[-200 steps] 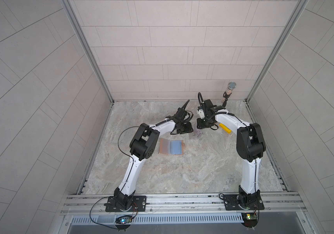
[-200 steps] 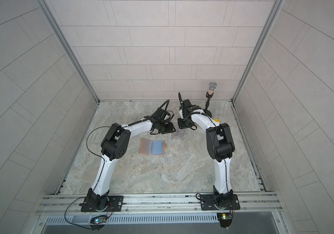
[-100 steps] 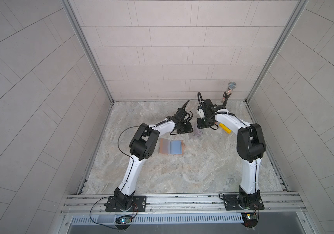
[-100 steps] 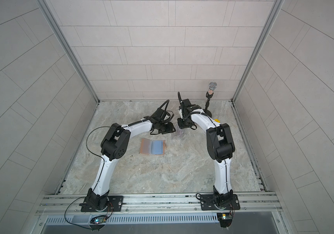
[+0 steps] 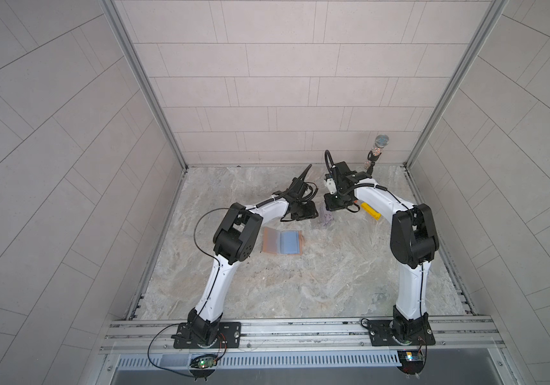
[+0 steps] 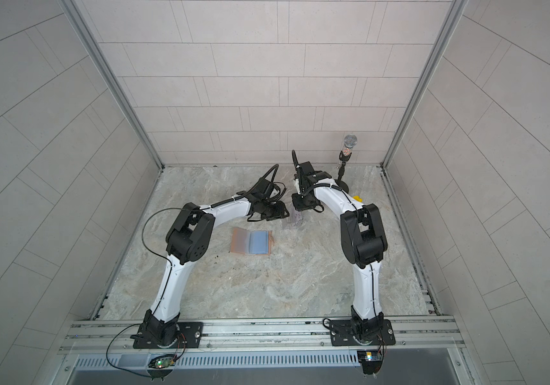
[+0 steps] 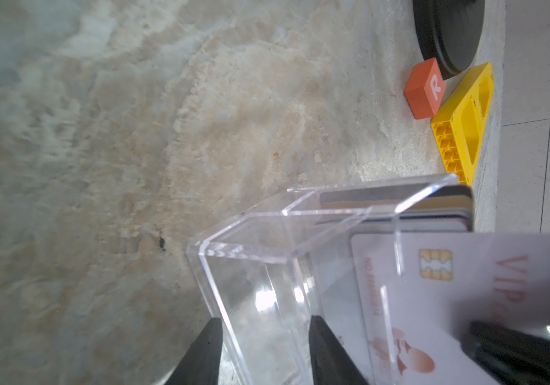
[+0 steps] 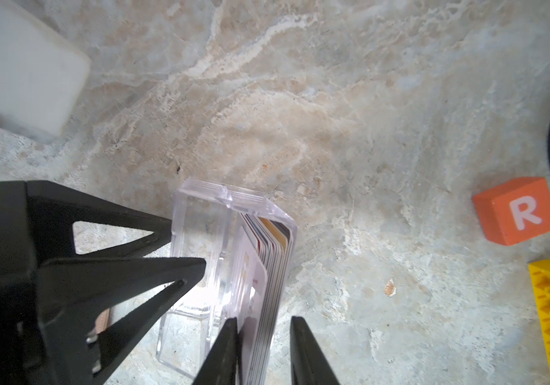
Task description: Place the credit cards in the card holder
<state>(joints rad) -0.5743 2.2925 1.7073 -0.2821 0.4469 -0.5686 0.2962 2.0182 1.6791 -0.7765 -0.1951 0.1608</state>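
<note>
The card holder (image 5: 272, 241) (image 6: 240, 241) lies open on the table with a whitish-blue card (image 5: 291, 242) in it. Behind it stands a clear plastic box (image 7: 260, 266) (image 8: 200, 233) (image 5: 325, 220) holding several credit cards (image 8: 275, 263) on edge. A pale lilac card (image 7: 450, 300) is the nearest of the stack. My left gripper (image 7: 267, 333) (image 8: 186, 245) is shut on the box's empty end. My right gripper (image 8: 263, 336) (image 5: 330, 210) straddles the card stack from above, open. One finger touches the lilac card, while a gap separates the other from the stack.
An orange block marked R (image 8: 517, 213) (image 7: 423, 90) and a yellow plastic piece (image 7: 463, 123) (image 5: 371, 210) lie just right of the box. A microphone on a stand (image 5: 378, 150) with a black round base (image 7: 450, 30) stands at the back right.
My right gripper's jaws have narrowed round the card stack. The right arm has moved slightly toward the back; the left arm and gripper have stayed where they were.
</note>
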